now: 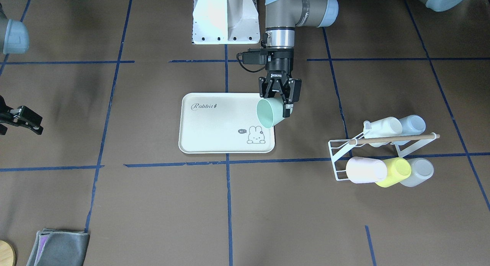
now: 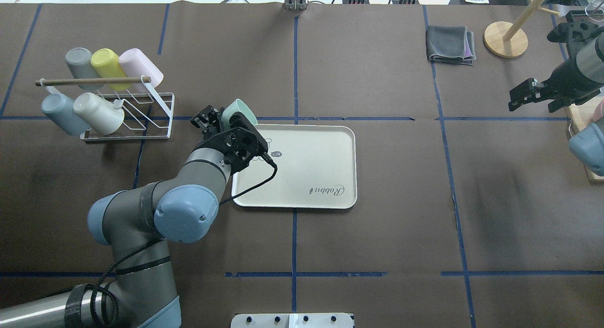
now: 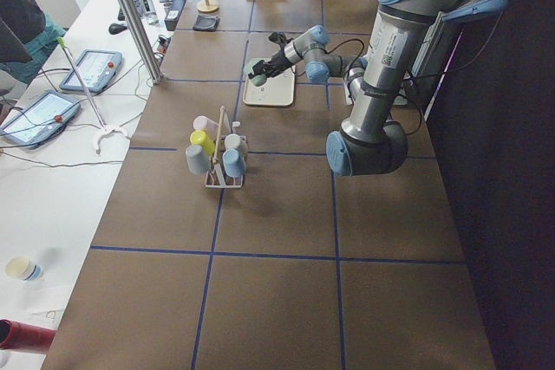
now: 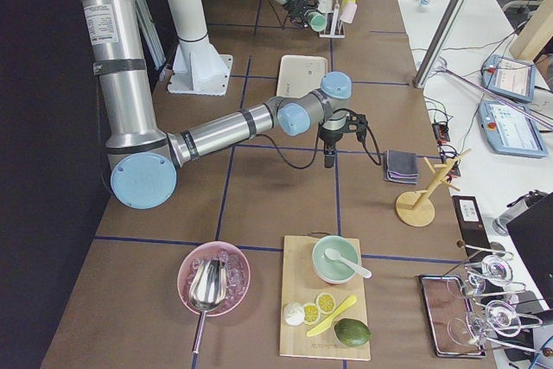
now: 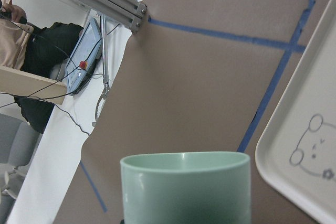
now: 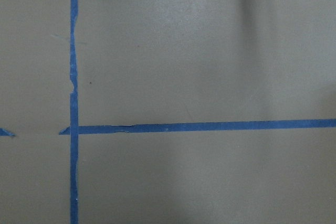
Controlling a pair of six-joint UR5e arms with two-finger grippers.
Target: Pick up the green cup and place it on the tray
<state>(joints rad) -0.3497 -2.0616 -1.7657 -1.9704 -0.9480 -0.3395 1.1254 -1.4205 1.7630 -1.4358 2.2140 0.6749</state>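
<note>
The pale mint-green cup (image 1: 268,113) is gripped tilted, almost on its side, in my left gripper (image 1: 285,105), which is shut on its wall. It hangs over the cream tray's (image 1: 214,124) corner beside the bunny drawing. From overhead, the green cup (image 2: 238,112) shows just past the left gripper (image 2: 226,125), at the tray's (image 2: 311,163) far left corner. In the left wrist view the cup (image 5: 186,187) fills the bottom, with the tray's rim (image 5: 310,145) to its right. My right gripper (image 2: 528,93) hovers open far off to the right, holding nothing.
A white wire rack (image 2: 108,101) with several cups lying in it stands left of the tray. A folded grey cloth (image 2: 450,45) and a wooden stand (image 2: 506,39) are at the far right. A person sits beyond the table's end (image 5: 31,51).
</note>
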